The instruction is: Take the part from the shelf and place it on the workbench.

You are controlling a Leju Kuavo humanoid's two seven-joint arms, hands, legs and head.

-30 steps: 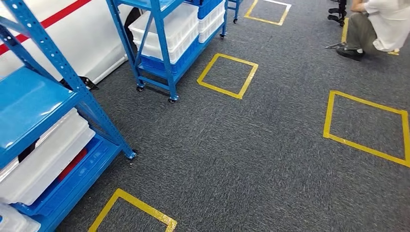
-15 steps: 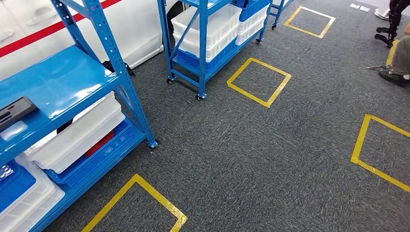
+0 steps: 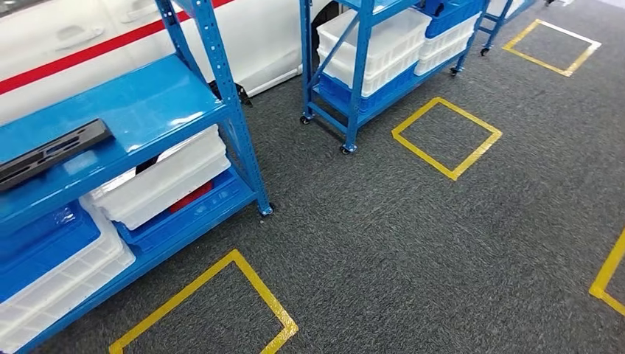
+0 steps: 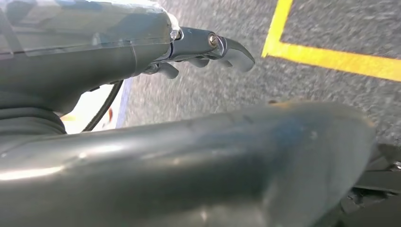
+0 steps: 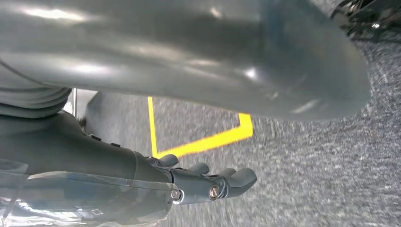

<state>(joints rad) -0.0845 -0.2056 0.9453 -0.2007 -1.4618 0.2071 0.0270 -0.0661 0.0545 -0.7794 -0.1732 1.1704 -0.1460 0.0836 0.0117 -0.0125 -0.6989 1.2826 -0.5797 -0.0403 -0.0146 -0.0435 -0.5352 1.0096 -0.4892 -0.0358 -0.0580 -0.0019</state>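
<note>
Part (image 3: 51,151): dark, flat, elongated piece lying on the upper blue deck of the near shelf (image 3: 147,103), far left of the head view, angled across the deck, nothing touching it. Below that deck, a blue crate (image 3: 44,247) sits on a white crate (image 3: 59,291) at the left end of the lower level; just beside them, stacked white trays (image 3: 166,181) rest in a blue tray (image 3: 195,214), with a strip of red visible between. Behind the shelf, a white panel with a red stripe (image 3: 74,55).

On the grey carpet (image 3: 413,251) in front of the shelf's foot, a square of yellow tape (image 3: 210,306), partly cut off by the frame edge.

Further right and farther off, a second blue shelf on castors (image 3: 361,81) carries white crates (image 3: 376,48) over a blue one. Near its corner castor, another yellow tape square (image 3: 447,137); a third square (image 3: 551,46) lies beyond, top right, and a tape corner (image 3: 608,276) shows at the right edge.

Left hand (image 4: 208,47): seen from its wrist camera above the carpet and a yellow tape line, fingers loosely extended and slightly curved, holding nothing, touching nothing.

Right hand (image 5: 208,182): likewise hanging over carpet with a yellow tape corner behind it, fingers lightly curved and apart, empty.
</note>
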